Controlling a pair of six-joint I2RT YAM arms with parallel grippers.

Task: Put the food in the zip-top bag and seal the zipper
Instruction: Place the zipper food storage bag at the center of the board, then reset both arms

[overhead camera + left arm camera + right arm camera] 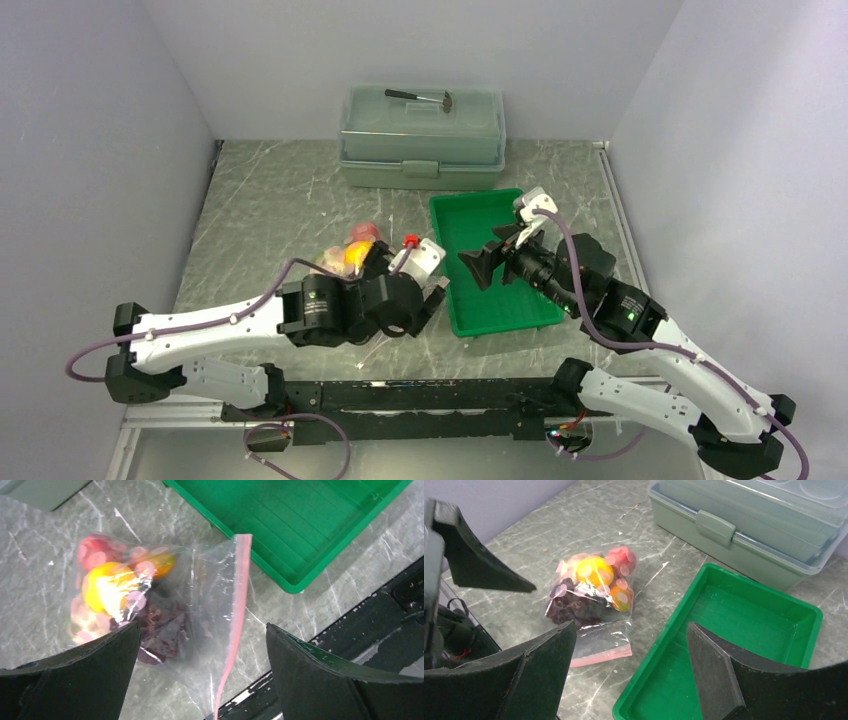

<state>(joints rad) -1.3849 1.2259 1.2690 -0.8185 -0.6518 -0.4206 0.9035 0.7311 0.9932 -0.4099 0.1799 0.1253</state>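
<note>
The zip-top bag [594, 600] lies flat on the grey marbled worktop [270, 200], just beside the left wall of the green tray [749, 630]. The food [107, 587] is inside it, bunched at the end away from the opening: a yellow round piece, a red one, an orange one and a dark purple cluster, seen through clear film printed with pale pink dots. The pink zipper strip [237, 610] runs straight along the bag's other end; whether it is pressed closed cannot be told.

The left gripper [202, 630] hangs above the bag with its black fingers spread wide, grasping nothing; the zipper strip shows in the gap between them. The right gripper [631, 627] is likewise released, its fingers apart, held above the worktop at the tray's left edge. From overhead, the left arm covers most of the bag.

Behind the tray, against the back wall, stands a pale green toolbox [422, 135] with a clear lid, a hammer [418, 97] showing at its top.
</note>
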